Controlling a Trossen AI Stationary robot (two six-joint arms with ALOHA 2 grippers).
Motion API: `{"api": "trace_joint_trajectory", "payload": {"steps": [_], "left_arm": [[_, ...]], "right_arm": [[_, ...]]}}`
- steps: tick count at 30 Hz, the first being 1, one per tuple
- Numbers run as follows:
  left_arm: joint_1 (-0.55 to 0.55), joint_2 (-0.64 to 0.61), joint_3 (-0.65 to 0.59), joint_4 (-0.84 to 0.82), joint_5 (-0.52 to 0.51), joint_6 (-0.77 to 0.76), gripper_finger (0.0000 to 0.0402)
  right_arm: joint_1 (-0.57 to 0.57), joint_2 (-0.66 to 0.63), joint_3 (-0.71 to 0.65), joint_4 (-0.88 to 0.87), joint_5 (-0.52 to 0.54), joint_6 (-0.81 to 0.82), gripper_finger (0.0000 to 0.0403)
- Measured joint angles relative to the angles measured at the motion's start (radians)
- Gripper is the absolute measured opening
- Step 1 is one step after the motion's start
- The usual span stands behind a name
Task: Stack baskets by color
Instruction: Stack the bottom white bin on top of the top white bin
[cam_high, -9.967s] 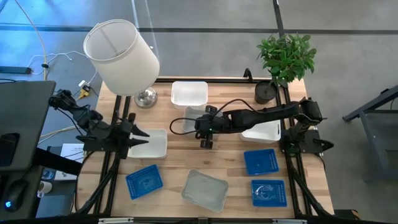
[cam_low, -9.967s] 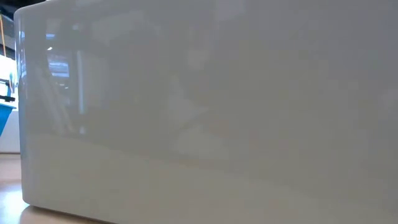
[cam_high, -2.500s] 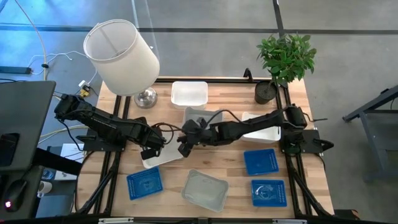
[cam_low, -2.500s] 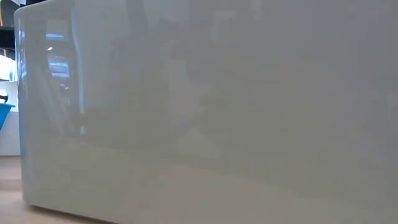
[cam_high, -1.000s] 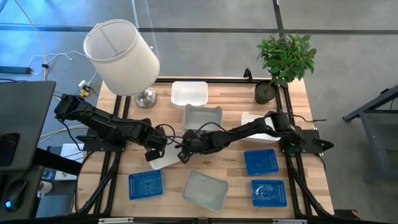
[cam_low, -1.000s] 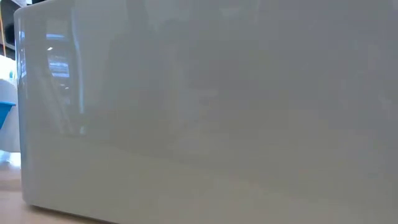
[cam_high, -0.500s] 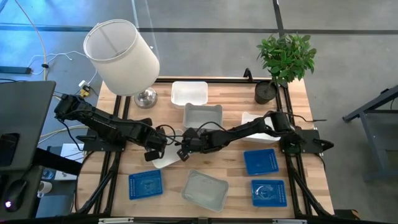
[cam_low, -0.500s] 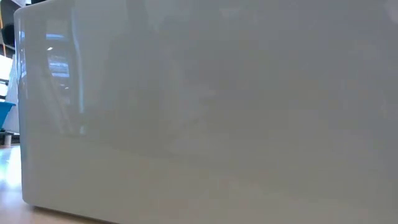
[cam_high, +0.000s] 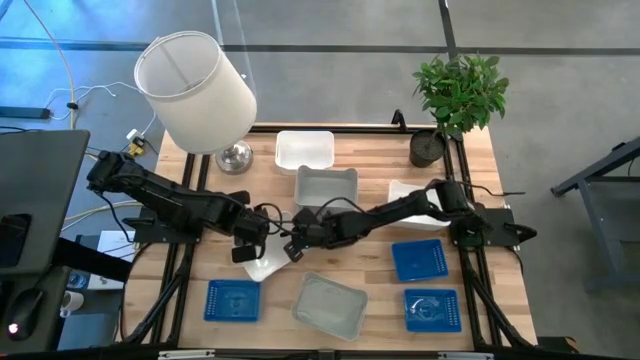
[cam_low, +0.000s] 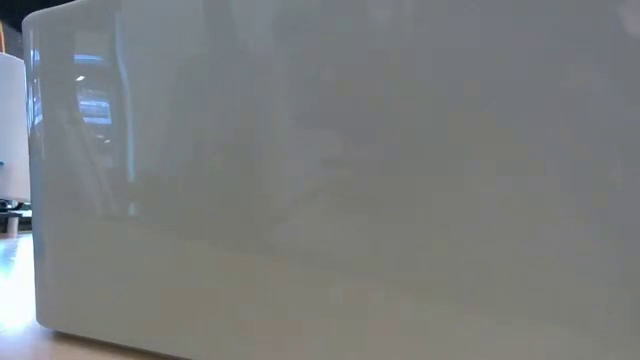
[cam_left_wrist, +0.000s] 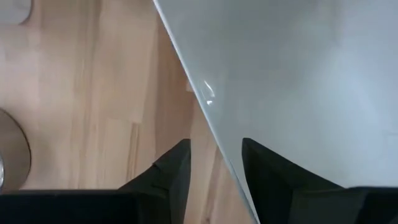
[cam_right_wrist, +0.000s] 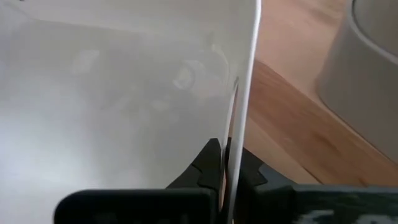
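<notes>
A white basket (cam_high: 266, 263) lies near the table's middle, between my two grippers. My right gripper (cam_high: 293, 247) is shut on its right rim. My left gripper (cam_high: 246, 250) is open at its left edge; in the left wrist view the fingers (cam_left_wrist: 171, 177) stand on either side of the rim (cam_left_wrist: 205, 99). Another white basket (cam_high: 304, 150) sits at the far edge, and a third (cam_high: 422, 208) lies under my right arm. Two grey baskets (cam_high: 326, 187) (cam_high: 328, 305) and three blue baskets (cam_high: 232, 299) (cam_high: 418, 259) (cam_high: 432, 309) rest flat on the wood. My right gripper pinches the white basket's right rim (cam_right_wrist: 247, 93) between its two fingers, one finger (cam_right_wrist: 211, 163) on the inner side and one outside. It comes from the table's right, slanting down. Whether the basket's base rests on the table does not show.
A big white lampshade (cam_high: 195, 90) on a metal foot stands at the far left. A plant in a black pot (cam_high: 428, 148) stands at the far right. A pale basket wall (cam_low: 320, 180) fills the low view. Bare wood lies between the blue baskets and the near grey one.
My left gripper has come down at the white basket's left edge. The white basket has shifted slightly toward the near edge, with my right gripper staying at its right rim.
</notes>
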Motion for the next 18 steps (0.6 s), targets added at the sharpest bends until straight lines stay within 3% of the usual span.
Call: {"api": "trace_joint_trajectory", "payload": {"steps": [7,18], "left_arm": [[-0.024,-0.002,0.031,-0.024,0.022,0.034,0.0127],[-0.021,-0.094,0.033,-0.039,-0.026,0.058,0.0127]], "right_arm": [[0.008,0.000,0.000,-0.001,0.017,-0.020,0.0000],[-0.001,0.000,0.000,0.023,0.021,-0.025,0.0000]]}}
